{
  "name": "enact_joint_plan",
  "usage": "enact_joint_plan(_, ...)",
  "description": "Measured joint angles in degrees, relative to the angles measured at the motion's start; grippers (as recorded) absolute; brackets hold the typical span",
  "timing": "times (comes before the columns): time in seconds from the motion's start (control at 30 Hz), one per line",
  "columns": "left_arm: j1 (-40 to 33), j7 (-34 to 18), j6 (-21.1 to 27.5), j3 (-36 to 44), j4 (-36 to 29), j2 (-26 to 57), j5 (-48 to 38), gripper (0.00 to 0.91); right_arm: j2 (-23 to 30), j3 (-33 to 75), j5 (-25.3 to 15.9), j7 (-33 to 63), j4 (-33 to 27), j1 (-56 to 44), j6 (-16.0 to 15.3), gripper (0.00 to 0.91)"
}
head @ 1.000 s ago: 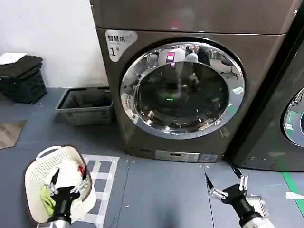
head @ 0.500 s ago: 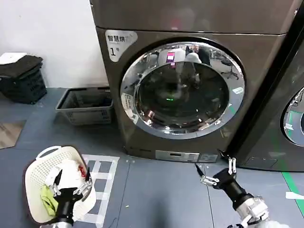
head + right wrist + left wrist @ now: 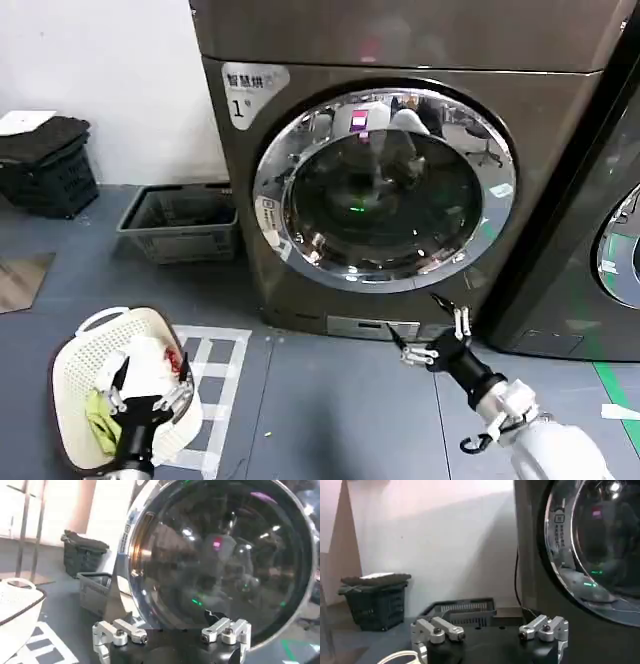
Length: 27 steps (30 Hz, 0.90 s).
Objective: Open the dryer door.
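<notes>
The dryer door (image 3: 385, 185) is a big round porthole with a wide chrome rim and dark glass; it sits shut in the front of the brown machine. It also fills much of the right wrist view, door (image 3: 220, 555). My right gripper (image 3: 432, 333) is open, low in front of the machine, just below the door's lower rim and apart from it; the same gripper (image 3: 172, 634) has nothing between its fingers. My left gripper (image 3: 148, 385) is open and hangs over the white laundry basket (image 3: 80, 345) at the lower left; its view catches the door's rim (image 3: 557, 555) from the side.
A grey crate (image 3: 180, 222) stands on the floor left of the dryer, a dark basket (image 3: 45, 165) farther left by the wall. A darker neighbouring machine (image 3: 600, 230) stands at the right. White tape marks (image 3: 215, 375) cross the grey floor.
My right gripper has moved up and to the left, from the floor at the lower right toward the bottom of the dryer door. The left gripper has barely shifted.
</notes>
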Motion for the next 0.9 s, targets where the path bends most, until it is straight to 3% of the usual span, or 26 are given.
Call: enact_joint_plan(0.9,0.12,0.07,-0.06,0.19,-0.19,-0.21,0.47,0.907,-6.17,-9.32,5.73,0.37,-3.66,11.06,0.72,0.907)
